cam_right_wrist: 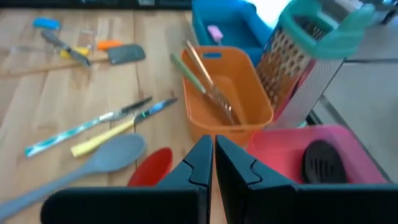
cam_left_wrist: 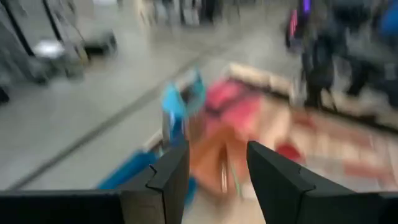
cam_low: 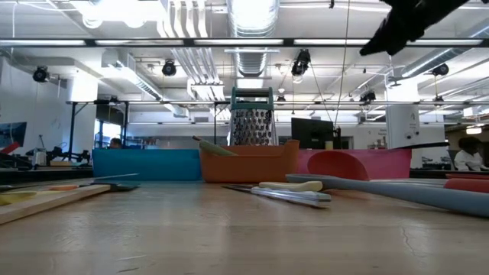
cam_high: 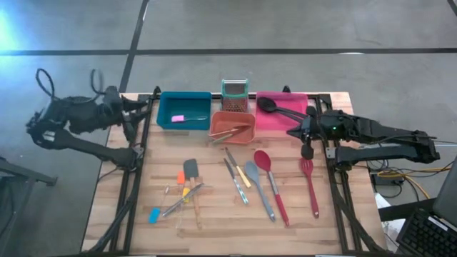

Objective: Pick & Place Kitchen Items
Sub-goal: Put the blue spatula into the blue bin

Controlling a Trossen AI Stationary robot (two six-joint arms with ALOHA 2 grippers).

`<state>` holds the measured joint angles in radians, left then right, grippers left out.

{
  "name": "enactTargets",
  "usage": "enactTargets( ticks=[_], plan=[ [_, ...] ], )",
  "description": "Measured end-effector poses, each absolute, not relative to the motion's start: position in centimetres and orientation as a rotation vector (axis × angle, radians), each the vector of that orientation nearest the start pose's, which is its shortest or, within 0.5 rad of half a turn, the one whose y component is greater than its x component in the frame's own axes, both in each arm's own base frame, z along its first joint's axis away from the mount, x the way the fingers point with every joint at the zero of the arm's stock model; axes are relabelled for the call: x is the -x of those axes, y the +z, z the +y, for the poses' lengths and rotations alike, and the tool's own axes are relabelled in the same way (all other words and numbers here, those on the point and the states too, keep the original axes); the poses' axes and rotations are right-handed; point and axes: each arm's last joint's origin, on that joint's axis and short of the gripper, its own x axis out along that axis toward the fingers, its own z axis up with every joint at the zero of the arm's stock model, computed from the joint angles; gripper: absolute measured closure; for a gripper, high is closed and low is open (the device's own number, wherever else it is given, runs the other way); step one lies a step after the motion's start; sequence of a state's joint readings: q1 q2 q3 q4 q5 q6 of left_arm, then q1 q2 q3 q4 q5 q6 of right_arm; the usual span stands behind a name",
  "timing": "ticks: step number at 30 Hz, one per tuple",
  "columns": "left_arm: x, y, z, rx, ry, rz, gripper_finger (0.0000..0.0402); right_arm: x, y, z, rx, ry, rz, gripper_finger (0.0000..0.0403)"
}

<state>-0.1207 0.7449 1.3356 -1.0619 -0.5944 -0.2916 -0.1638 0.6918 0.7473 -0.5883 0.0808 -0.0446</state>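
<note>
1. Hovering above the near edge of the pink bin [cam_high: 282, 114], the right gripper [cam_high: 305, 137] is carrying nothing; in the right wrist view its fingers [cam_right_wrist: 200, 163] are pressed together, with no utensil between them.
2. Two black utensils [cam_high: 275, 108] are already lying in the pink bin, two knife-like utensils are resting in the orange bin [cam_high: 233, 126], and a small pink item [cam_high: 178, 118] is sitting in the blue bin [cam_high: 183, 110]. The teal-rimmed grater [cam_high: 234, 95] is standing behind the orange bin.
3. Most of the kitchen items are still waiting on the table [cam_high: 214, 214]: the red slotted spatula [cam_high: 310, 187], the red spoon [cam_high: 270, 185] and the grey spoon [cam_high: 259, 188] on the right arm's side, metal cutlery [cam_high: 235, 178] in the middle, and a grey spatula [cam_high: 191, 170] with short coloured tools [cam_high: 175, 200] towards the left arm's side.
4. The left gripper [cam_high: 132, 113] is hanging at the table's edge just beside the blue bin, its fingers [cam_left_wrist: 176, 177] standing apart and empty.
5. Judging by this, the work seems to be between a drop and the next pick.
6. The next move is probably calling for the right fingers to part, swing over the red slotted spatula, which is lying nearest, descend across its slim handle and close squarely so it is not slipping.
</note>
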Motion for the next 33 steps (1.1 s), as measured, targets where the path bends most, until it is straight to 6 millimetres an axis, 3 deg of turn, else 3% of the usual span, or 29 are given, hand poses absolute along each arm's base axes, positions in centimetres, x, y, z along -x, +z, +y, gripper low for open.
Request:
enactTargets(
  ticks=[6, 9, 16, 22, 33],
  plan=[
    [-9.9, 43.0, -0.1, 0.135, 0.401, 0.778, 0.0244, -14.1, 27.4, -2.6, 0.018, -0.223, 0.613, 0.039],
    [-11.7, 41.6, -0.6, 0.104, 0.344, 1.014, 0.0256, -14.2, 26.3, -2.6, 0.016, -0.221, 0.65, 0.039],
    [-15.6, 37.8, -1.7, 0.124, 0.152, 1.26, 0.0285, -14.1, 24.2, -2.6, 0.012, -0.217, 0.716, 0.039],
    [-15.9, 34.8, -2.5, 0.278, 0.045, 1.437, 0.0294, -14.3, 24.0, -2.6, 0.013, -0.218, 0.705, 0.039],
    [-15.5, 30.5, -5.8, 0.308, -0.028, 1.64, 0.0311, -14.3, 24.1, -2.6, 0.013, -0.218, 0.706, 0.039]
  ],
)
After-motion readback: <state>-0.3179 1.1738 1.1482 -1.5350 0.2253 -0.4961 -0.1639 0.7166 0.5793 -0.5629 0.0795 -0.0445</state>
